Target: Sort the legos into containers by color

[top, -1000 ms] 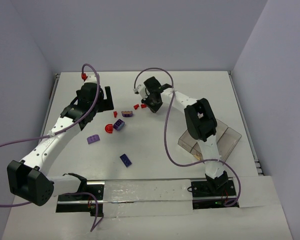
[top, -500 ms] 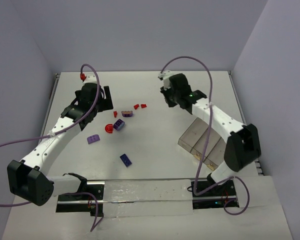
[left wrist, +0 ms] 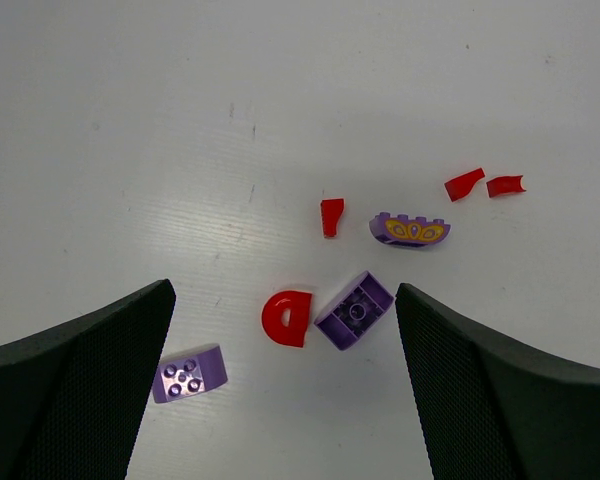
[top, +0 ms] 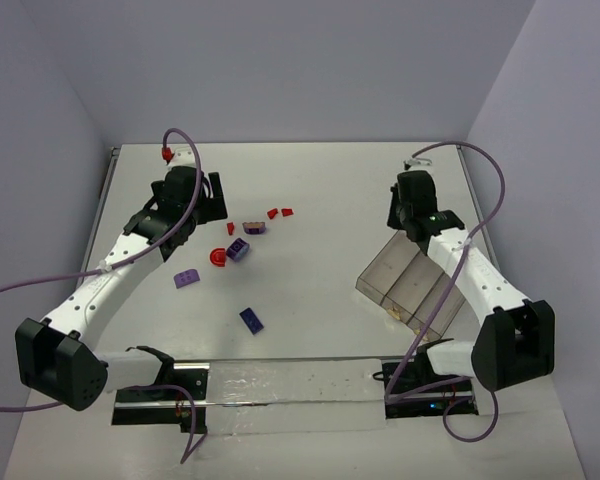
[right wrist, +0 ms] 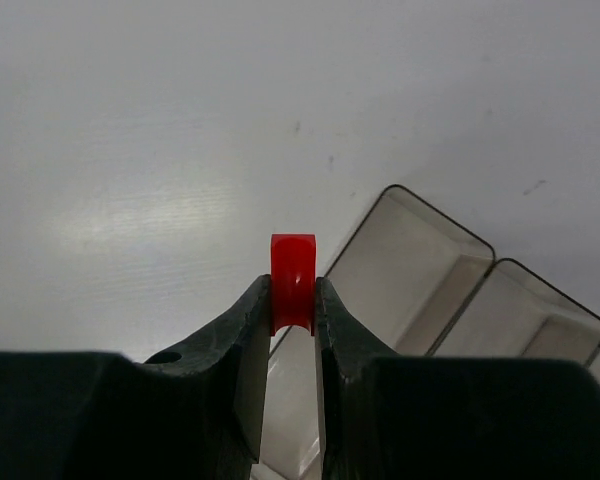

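My right gripper [right wrist: 293, 300] is shut on a small curved red lego [right wrist: 293, 268] and holds it above the far-left corner of the clear smoky three-compartment tray [right wrist: 450, 232]. In the top view this gripper [top: 404, 220] is at the tray's [top: 450, 268] far end. My left gripper [left wrist: 283, 300] is open and empty above loose legos: a red half-disc [left wrist: 287, 318], an upturned purple brick [left wrist: 355, 310], a light purple brick [left wrist: 188, 373], an arched purple piece [left wrist: 410, 230] and three small red pieces [left wrist: 331, 216]. A dark blue-violet brick [top: 251, 319] lies nearer the bases.
The tray lies diagonally at the right of the white table, beside the right arm. Grey walls close the table at the back and both sides. Purple cables loop over both arms. A taped strip [top: 280, 385] runs along the near edge between the bases.
My right arm has swung from the pile at the table's middle to the right, carrying the red piece over to the tray. The left arm and the loose legos have not moved.
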Controlling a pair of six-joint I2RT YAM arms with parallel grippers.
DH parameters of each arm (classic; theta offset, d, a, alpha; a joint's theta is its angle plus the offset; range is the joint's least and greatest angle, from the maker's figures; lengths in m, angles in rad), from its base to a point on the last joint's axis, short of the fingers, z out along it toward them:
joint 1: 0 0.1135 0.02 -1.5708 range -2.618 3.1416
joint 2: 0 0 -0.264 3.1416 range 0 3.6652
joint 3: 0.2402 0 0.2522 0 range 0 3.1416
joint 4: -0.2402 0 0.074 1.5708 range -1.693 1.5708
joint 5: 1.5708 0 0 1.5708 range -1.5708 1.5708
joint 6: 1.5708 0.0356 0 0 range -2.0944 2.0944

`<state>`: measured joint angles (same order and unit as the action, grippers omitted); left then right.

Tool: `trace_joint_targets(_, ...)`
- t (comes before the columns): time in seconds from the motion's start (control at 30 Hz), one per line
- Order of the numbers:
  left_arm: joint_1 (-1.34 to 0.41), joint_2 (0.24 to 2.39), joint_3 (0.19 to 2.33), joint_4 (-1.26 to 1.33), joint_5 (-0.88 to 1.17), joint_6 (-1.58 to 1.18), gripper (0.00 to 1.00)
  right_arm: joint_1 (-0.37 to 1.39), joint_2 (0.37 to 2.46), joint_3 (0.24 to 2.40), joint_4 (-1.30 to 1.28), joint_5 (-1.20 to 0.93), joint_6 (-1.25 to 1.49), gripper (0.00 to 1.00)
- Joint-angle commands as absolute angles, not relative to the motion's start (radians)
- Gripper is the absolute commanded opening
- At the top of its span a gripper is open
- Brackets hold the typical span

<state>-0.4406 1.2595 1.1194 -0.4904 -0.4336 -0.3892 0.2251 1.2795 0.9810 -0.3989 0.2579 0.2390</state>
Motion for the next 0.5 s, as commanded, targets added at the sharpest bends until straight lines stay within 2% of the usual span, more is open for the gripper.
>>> trace_joint_targets(0.0, -0.449, 1.262, 1.134, -0.449, -0.419, -0.402, 0.99, 0.163, 1.270, 0.928, -0.374, 0.361, 0.342, 0.00)
trace_joint_targets(0.27, -0.449, 1.266, 1.145, -0.458, -0.420, -0.398, 0.99, 0.108, 1.309, 0.865, -0.333, 0.340, 0.380, 0.02)
trace_joint_targets(0.37, -0.449, 1.266, 1.142, -0.455, -0.418, -0.405, 0.99, 0.106, 1.324, 0.862, -0.328, 0.353, 0.380, 0.15)
trace_joint_targets(0.47, -0.449, 1.263, 1.140, -0.454, -0.410, -0.408, 0.99, 0.107, 1.326, 0.863, -0.325, 0.359, 0.372, 0.47)
